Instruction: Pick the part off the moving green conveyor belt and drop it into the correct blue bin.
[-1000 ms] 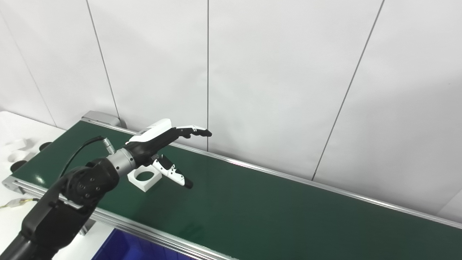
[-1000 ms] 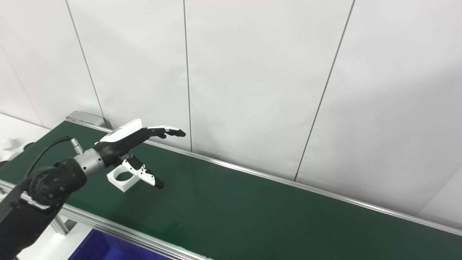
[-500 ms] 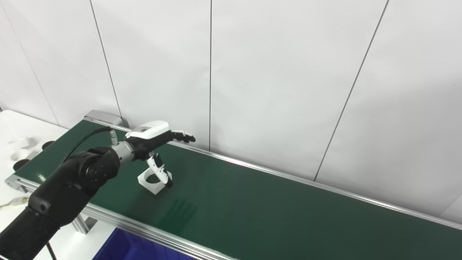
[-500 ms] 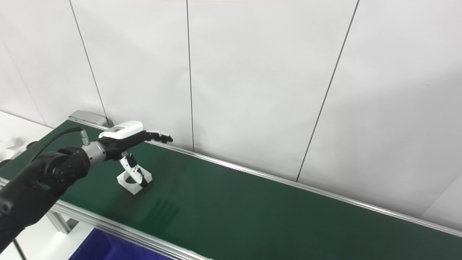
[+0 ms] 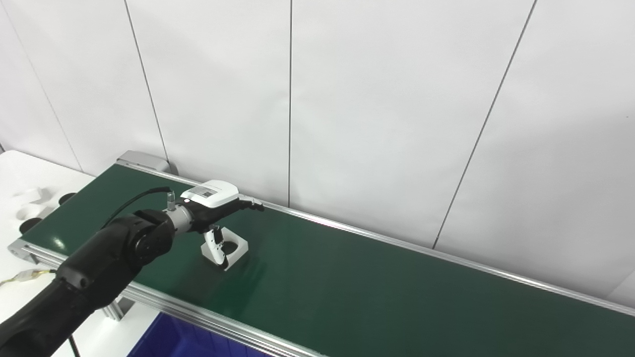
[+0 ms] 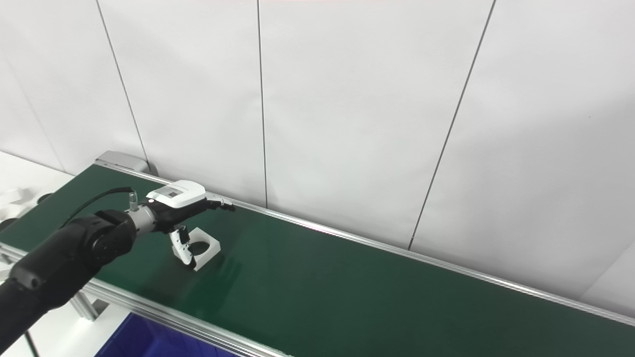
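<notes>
A small white plastic block part with a round hole through it [image 5: 232, 246] lies flat on the dark green, smooth, faintly glossy conveyor belt [image 5: 377, 292], near the belt's left end. The left hand [image 5: 214, 208], black with a glossy white shell on its back, hangs directly over the part, palm down. Its fingers [image 5: 249, 204] stretch out flat and spread toward the far rail, while the white-and-black thumb points down along the part's near side, touching or nearly touching it. The hand is not closed on the part; its fingers are apart and hold nothing. A black cable [image 5: 131, 203] loops from the metal wrist collar along the matte black forearm.

The belt runs diagonally between two brushed aluminium side rails [image 5: 208, 317]. A deep blue plastic bin [image 5: 183, 339] shows below the near rail at the bottom edge. Behind the belt stands a wall of plain white panels [image 5: 377, 109] split by thin dark seams. A white table top [image 5: 20, 178] with pale foam shapes sits at far left. The right hand is out of sight.
</notes>
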`<state>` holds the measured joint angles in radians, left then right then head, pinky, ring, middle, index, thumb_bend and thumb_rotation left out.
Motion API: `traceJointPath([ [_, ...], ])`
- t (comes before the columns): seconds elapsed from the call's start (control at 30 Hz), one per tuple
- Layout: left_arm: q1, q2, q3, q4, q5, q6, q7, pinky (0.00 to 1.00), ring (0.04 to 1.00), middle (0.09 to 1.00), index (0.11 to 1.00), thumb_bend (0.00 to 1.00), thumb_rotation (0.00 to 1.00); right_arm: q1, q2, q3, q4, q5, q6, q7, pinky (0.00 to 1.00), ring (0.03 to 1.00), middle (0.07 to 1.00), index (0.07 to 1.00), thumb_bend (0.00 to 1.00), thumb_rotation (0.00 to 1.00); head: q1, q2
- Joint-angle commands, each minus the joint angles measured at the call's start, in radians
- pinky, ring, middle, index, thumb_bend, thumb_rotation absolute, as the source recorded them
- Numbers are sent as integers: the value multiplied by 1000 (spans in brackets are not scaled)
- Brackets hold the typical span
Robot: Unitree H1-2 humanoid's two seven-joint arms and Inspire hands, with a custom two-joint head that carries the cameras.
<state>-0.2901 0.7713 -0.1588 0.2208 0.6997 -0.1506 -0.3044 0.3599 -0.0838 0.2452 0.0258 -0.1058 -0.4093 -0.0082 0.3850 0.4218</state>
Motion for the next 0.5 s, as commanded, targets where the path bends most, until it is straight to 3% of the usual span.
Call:
traceJointPath([
  [0.0,-45,16,-9,11,32,-20,51,742,826,864,867,956,0,-1,7,-2,-30,2,-58,8,754,836,883,950,533,805,0,2],
  [0.17,-60,5,-59,66,87,-36,79,795,855,884,879,959,0,-1,5,-1,-30,1,-58,9,758,839,884,952,513,815,-1,4],
  [0.4,-75,-23,-99,104,115,-31,85,773,827,870,867,955,0,2,5,-2,-34,-1,-56,10,768,845,885,953,544,845,0,7],
  [0.47,-83,-33,-114,122,127,-32,92,764,820,870,866,949,0,3,5,-2,-35,5,-57,11,764,841,884,951,511,829,0,8],
])
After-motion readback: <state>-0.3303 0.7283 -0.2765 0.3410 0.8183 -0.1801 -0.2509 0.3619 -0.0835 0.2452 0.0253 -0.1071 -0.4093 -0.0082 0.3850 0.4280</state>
